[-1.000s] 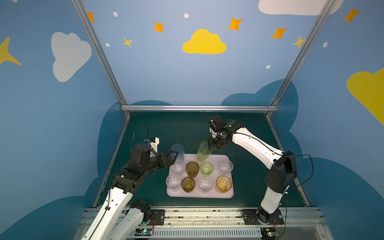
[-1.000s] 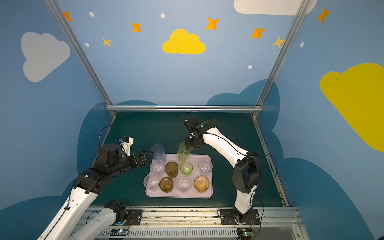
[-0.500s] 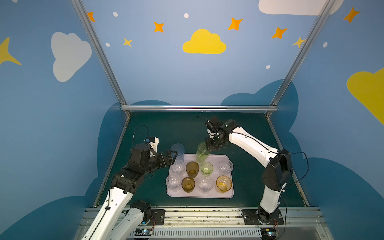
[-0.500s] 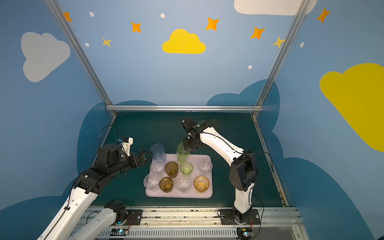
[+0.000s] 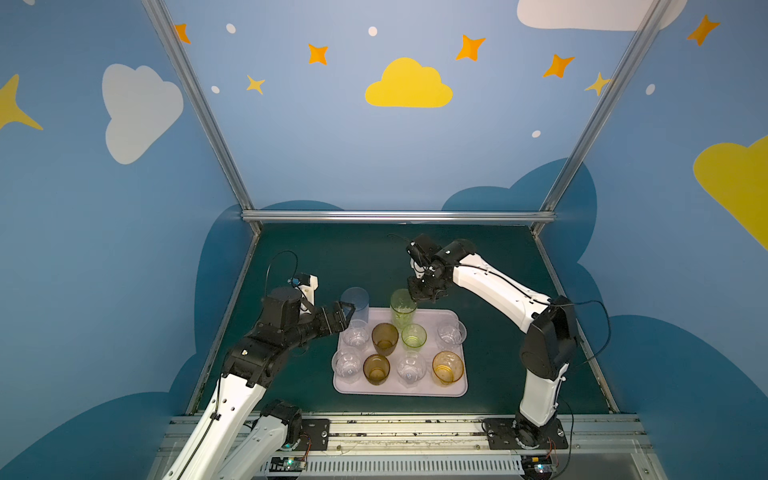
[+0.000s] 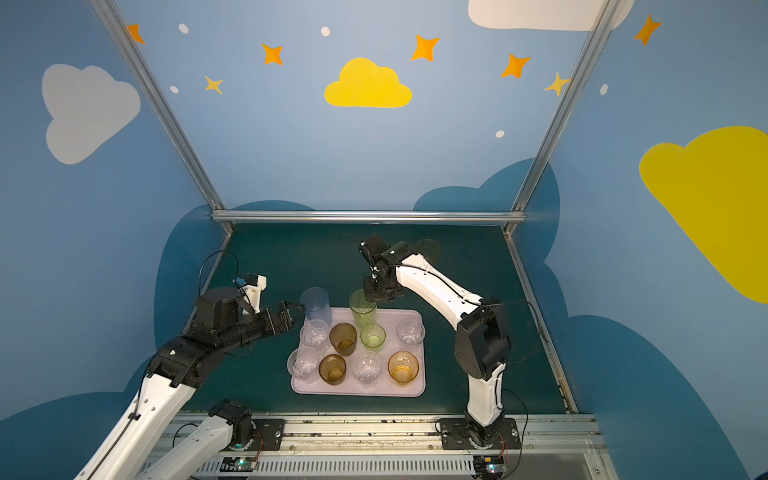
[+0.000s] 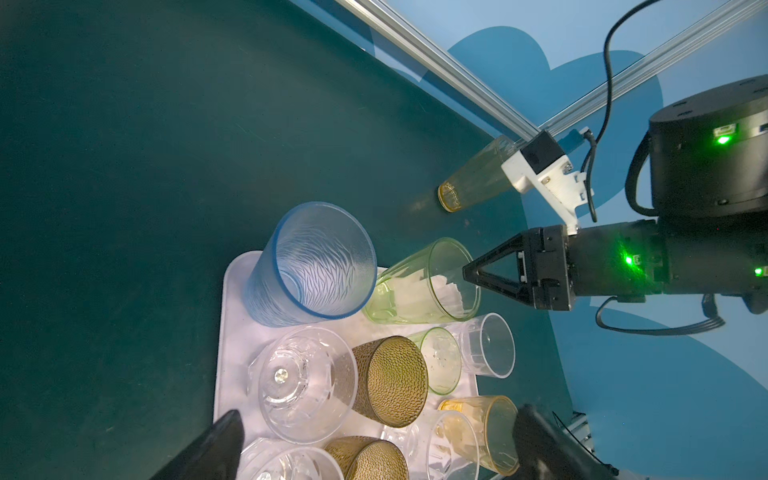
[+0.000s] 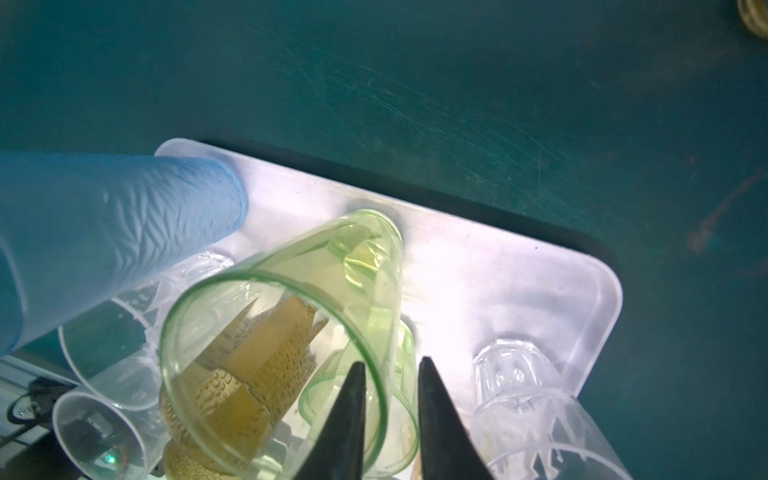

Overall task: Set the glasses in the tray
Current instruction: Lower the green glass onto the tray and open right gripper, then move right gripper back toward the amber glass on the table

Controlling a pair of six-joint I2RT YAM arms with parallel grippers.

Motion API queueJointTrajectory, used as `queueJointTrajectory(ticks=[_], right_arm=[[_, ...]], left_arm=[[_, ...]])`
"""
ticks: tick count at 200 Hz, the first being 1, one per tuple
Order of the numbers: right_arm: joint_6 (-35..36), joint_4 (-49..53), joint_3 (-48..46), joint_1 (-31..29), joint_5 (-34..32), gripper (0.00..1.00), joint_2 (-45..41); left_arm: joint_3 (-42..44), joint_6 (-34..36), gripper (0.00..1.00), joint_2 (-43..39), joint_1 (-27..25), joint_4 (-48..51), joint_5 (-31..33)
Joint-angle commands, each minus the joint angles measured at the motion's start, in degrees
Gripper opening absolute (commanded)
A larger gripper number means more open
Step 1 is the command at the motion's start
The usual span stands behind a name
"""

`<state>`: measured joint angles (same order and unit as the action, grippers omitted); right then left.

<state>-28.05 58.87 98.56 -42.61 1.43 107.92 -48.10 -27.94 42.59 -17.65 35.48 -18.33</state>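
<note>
The pale lilac tray (image 5: 419, 390) (image 6: 376, 390) holds several short glasses: clear faceted, two brown-amber, one orange (image 5: 447, 368), one green (image 5: 413, 336). The tall yellow-green glass (image 5: 402, 309) (image 8: 291, 332) stands at the tray's far edge. My right gripper (image 5: 415, 296) (image 8: 390, 361) is open astride its rim, one finger inside and one outside, with a gap on both sides. The tall pale blue glass (image 5: 355, 303) (image 7: 316, 266) stands at the far left corner. My left gripper (image 5: 349, 309) (image 7: 378, 411) hangs wide open beside it, holding nothing.
A tall orange glass (image 7: 473, 178) (image 6: 428, 249) is on the dark green table behind the right arm, near the back rail (image 5: 399, 216). Bare table lies left, right and behind the tray. The metal base rail (image 5: 399, 424) runs along the front.
The right gripper's fingers have parted from the yellow-green glass's rim, and the glass now stands on the tray. The left arm has not moved.
</note>
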Motion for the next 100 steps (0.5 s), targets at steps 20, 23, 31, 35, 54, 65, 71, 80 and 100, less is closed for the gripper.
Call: queueJointTrajectory(ticks=[20,23,31,35,54,65,71,80,100], right_arm=[[0.0,0.2,1.0,-0.1,-0.8,0.47,-3.7],[-0.1,0.1,1.0,-0.1,-0.9,0.50,-4.0],[-0.1,0.1,0.9,0.0,-1.3,0.55,-4.8],[-0.2,0.1,0.9,0.1,-1.4,0.57,-5.3],[-0.7,-0.3,0.2,0.6,-1.9,0.71,-7.6],[-1.0,-1.0,-0.6,0.9,-1.9,0.78,-9.2],[-1.3,-1.8,-1.4,1.1,-1.8,0.83,-10.3],[-1.8,-3.7,-3.3,1.4,-1.4,0.86,-12.3],[-3.2,-8.8,-8.8,3.0,0.6,0.86,-17.3]], left_arm=[[-1.8,1.0,1.00,-0.6,0.2,1.1,0.6],[-1.8,1.0,1.00,-0.7,0.2,1.1,0.7],[-2.0,0.9,1.00,-0.7,0.2,1.1,0.6],[-2.0,0.8,1.00,-0.6,0.2,1.1,0.5],[-2.4,0.7,1.00,-0.3,0.2,1.2,0.1],[-2.6,0.4,1.00,0.0,0.2,1.3,-0.1],[-2.7,0.6,1.00,0.0,0.2,1.3,-0.6],[-2.9,0.4,1.00,0.0,0.2,1.1,-1.7],[-2.8,-0.7,1.00,-0.7,0.1,-0.1,-3.5]])
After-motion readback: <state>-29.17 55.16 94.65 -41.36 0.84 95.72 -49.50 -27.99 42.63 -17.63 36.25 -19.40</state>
